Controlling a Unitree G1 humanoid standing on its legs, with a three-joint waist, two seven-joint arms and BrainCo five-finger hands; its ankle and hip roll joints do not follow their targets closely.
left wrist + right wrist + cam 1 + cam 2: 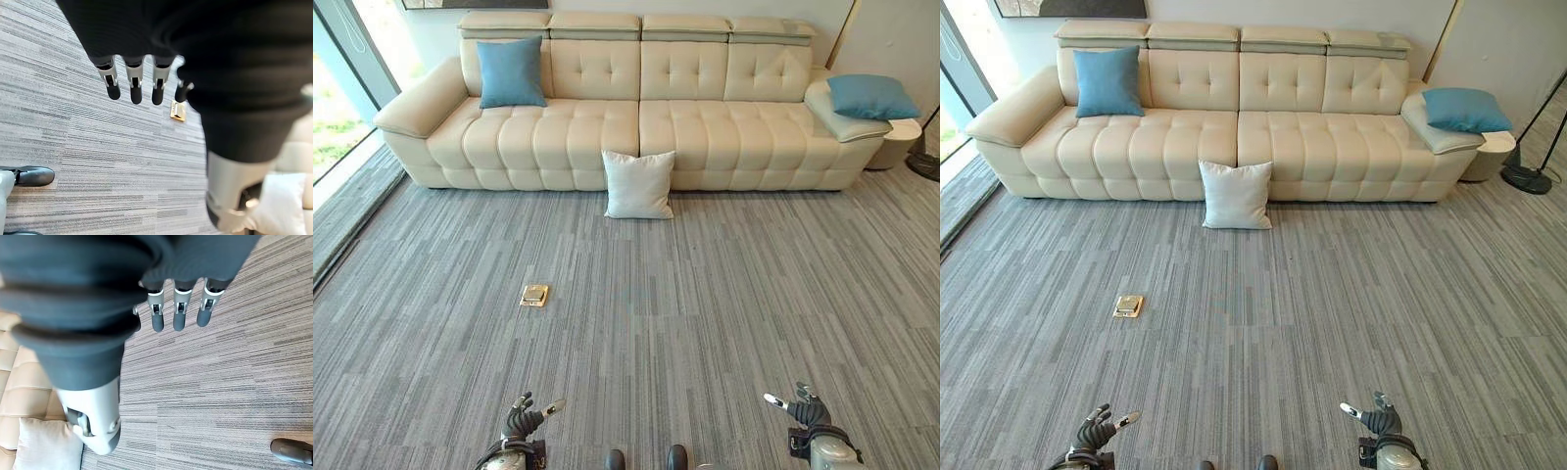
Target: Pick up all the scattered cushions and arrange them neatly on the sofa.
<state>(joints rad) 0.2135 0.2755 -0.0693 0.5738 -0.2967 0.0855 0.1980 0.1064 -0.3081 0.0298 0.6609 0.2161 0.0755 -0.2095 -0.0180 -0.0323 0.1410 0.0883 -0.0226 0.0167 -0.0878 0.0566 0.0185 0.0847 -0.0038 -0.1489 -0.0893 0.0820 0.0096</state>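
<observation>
Cream tufted leather-look sofa (607, 127), smooth, faint sheen; white woven-cloth cushion (639, 184), matt; grey striped carpet floor (705, 313), rough; brass floor plate (534, 295), glossy.

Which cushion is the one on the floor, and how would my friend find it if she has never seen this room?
Look for the long cream sofa against the back wall, then follow its front edge down to the grey carpet near the middle. A white cushion stands there, leaning on the sofa's front. The two other cushions are blue and up on the sofa; this one is white and on the floor.
</observation>
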